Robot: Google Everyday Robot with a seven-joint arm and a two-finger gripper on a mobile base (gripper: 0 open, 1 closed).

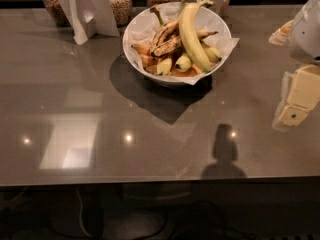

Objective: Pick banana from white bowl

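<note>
1. The gripper (295, 104) hangs at the right edge of the view, above the right side of the desk (150, 149) and well apart from the fruit; it is spread wide open, and it holds nothing visible.
2. Bare, glossy desk lies between the gripper and the white bowl (129, 41), with more open surface running forward to the desk's front edge and across the left half.
3. The white bowl sits toward the far side of the desk, slightly right of centre, with crumpled paper lining (227, 44) spilling over its rim.
4. The banana (190, 34) lies on top of the pile in the bowl, its greenish stem pointing toward the far rim.
5. Brown-spotted bananas (167, 38) lie just left of it, touching it; short yellow bananas (183, 63) and orange fruit pieces (142, 49) sit lower.
6. Along the far edge stand glass jars (120, 4) of grain, with a folded white card (90, 9) in front of them, near the bowl's left side.
</note>
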